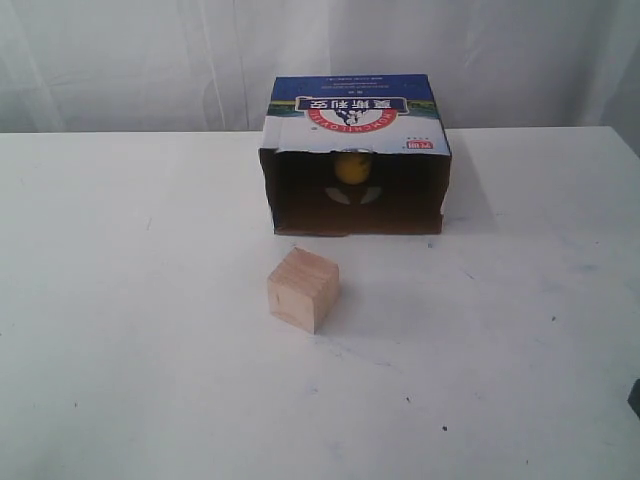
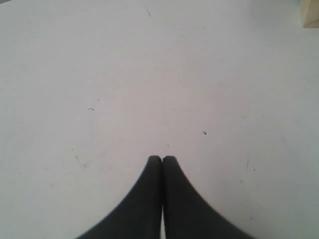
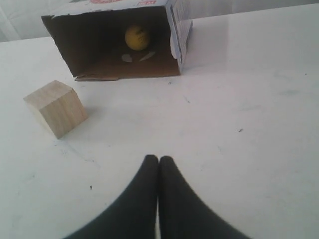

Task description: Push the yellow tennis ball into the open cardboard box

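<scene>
It looks like a staged robot test space, lab-like rather than a home. A plain white bench (image 1: 120, 380) with small scuffs has a white curtain (image 1: 130, 60) behind it and carries props: an open cardboard box (image 1: 355, 110) and a wooden cube (image 1: 303, 288).

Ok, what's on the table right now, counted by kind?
yellow tennis ball: 1
open cardboard box: 1
wooden cube: 1
Total: 3
</scene>
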Available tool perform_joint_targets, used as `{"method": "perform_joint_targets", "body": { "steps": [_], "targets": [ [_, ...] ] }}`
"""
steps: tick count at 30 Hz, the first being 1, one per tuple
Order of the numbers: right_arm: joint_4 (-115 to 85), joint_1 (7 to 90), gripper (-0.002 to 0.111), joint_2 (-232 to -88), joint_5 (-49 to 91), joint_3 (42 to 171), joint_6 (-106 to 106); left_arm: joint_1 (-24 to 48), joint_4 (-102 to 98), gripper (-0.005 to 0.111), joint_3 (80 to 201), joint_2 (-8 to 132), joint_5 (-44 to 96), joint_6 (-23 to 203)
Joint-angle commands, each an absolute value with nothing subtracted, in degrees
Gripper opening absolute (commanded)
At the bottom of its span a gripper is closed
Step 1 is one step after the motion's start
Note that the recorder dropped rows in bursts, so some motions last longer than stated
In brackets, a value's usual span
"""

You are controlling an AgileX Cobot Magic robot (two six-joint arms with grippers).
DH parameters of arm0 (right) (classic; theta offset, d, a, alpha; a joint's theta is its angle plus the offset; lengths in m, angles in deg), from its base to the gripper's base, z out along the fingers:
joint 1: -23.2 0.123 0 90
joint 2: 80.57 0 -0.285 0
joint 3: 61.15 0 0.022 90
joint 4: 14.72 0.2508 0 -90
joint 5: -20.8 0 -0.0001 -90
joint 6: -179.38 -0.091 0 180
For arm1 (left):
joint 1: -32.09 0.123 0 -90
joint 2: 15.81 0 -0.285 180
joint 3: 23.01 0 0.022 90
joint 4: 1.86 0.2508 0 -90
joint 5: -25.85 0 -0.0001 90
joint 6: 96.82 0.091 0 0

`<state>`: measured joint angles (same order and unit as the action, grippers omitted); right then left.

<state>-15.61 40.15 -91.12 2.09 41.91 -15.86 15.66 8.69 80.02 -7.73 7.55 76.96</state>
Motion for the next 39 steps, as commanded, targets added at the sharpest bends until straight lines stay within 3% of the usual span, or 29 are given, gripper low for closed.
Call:
{"method": "perform_joint_targets", "body": {
  "steps": [1, 8, 26, 31, 39],
  "targets": [
    [-18.5, 39.7, 0.0, -89.2, 1.9, 41.6, -15.9, 15.4, 8.9, 0.0, 79.8, -8.0, 7.0, 77.1],
    [-27.4, 39.7, 0.0, -89.1, 1.7, 41.6, -15.9, 15.4, 8.9, 0.0, 79.8, -8.0, 7.0, 77.1],
    [-26.2, 39.7, 0.0, -89.1, 1.7, 41.6, -17.8, 15.4, 8.9, 0.0, 79.8, -8.0, 7.0, 77.1],
    [-22.0, 39.7, 0.0, -89.1, 1.9, 41.6, -1.9, 15.4, 8.9, 0.0, 79.8, -8.0, 7.0, 77.1],
    [-19.1, 39.7, 0.0, -89.1, 1.9, 41.6, -0.6, 15.4, 8.9, 0.0, 79.8, -8.0, 7.0, 77.1]
  ]
}}
